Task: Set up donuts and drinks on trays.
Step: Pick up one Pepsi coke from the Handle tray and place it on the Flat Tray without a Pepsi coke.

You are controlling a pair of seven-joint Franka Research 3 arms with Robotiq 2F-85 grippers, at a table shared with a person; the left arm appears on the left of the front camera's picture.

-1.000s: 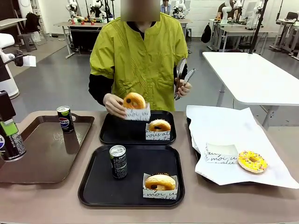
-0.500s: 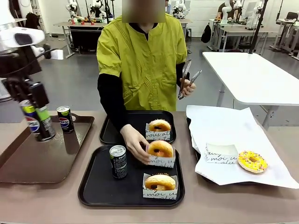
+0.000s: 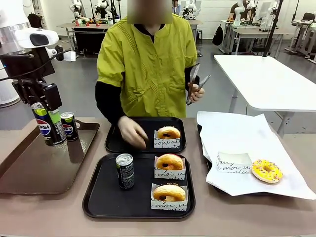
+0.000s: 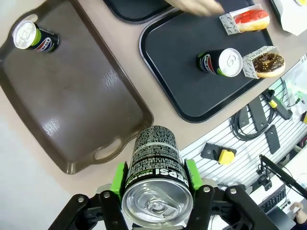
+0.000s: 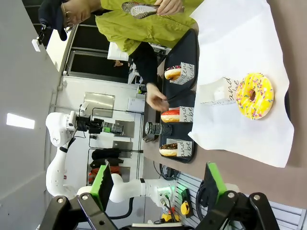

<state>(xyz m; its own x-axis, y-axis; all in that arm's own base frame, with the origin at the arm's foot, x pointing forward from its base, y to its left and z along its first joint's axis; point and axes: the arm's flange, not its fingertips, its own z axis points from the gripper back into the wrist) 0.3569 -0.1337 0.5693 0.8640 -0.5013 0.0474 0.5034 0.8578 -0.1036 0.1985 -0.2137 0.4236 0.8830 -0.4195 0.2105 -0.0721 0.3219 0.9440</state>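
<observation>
Left of the near black tray, the left arm hangs over the brown tray. Its pincer is clamped on a Pepsi can, and the fingers partly hide the label. On the near black tray stand a dark can and two boxed donuts. The right pincer gapes wide, holding nothing.

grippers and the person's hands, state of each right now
Left gripper: shut on a Pepsi can.
Right gripper: open, empty.
Person's one hand: holding tongs.
Person's other hand: empty, over the far black tray.
</observation>
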